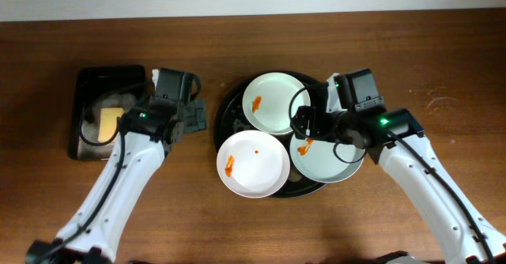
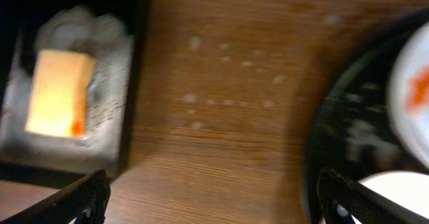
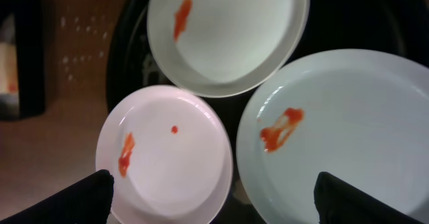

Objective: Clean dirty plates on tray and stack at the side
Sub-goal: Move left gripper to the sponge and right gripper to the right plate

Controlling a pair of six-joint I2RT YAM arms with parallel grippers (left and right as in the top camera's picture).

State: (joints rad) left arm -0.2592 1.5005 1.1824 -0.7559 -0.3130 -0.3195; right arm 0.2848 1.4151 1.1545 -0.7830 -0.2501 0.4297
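Three white plates with red smears lie on a round black tray (image 1: 225, 110): a back plate (image 1: 273, 102), a front left plate (image 1: 253, 164) and a right plate (image 1: 328, 157). In the right wrist view they show as the back plate (image 3: 228, 33), the front left plate (image 3: 164, 157) and the right plate (image 3: 342, 137). A yellow sponge (image 1: 110, 122) lies in a black bin (image 1: 83, 90), also in the left wrist view (image 2: 60, 93). My left gripper (image 2: 211, 197) is open over bare wood between bin and tray. My right gripper (image 3: 214, 194) is open above the plates.
The black bin's wall (image 2: 134, 83) stands at the left of the wooden table (image 1: 237, 224). The tray's rim (image 2: 322, 137) shows at the right of the left wrist view. Water drops dot the wood between them.
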